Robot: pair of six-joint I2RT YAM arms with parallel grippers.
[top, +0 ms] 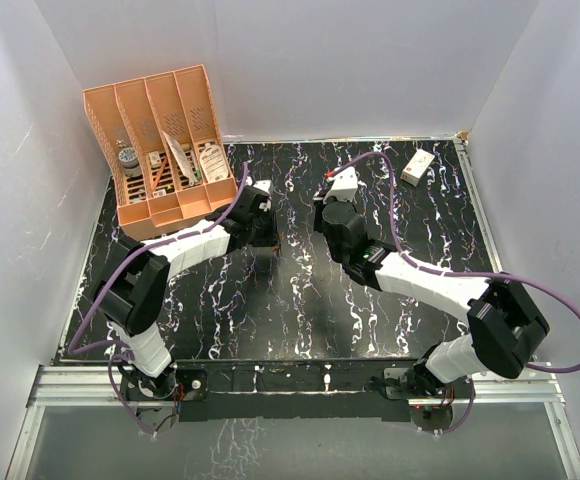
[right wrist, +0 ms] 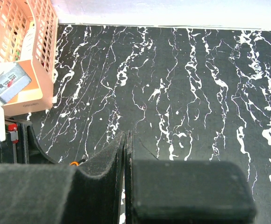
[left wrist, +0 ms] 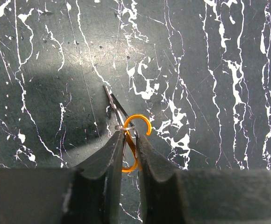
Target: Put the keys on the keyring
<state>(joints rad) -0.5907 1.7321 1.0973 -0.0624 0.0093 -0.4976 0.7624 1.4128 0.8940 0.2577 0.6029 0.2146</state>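
- Left gripper [left wrist: 130, 135]: jaws narrowly apart, the orange keyring [left wrist: 138, 116] between them, low over the tabletop [left wrist: 210, 70]
- keys [left wrist: 113, 103]: thin dark blade hanging from the keyring; its small silvery ring sits at the keyring's upper hook
- Right gripper [right wrist: 126, 136]: closed, empty

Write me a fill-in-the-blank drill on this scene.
1. The keyring lies between the ___ arm's fingers.
2. The keyring's colour is ___.
3. The right arm's fingers are ___.
4. The white box lies in the far ___ corner of the table.
Missing words: left; orange; shut; right.
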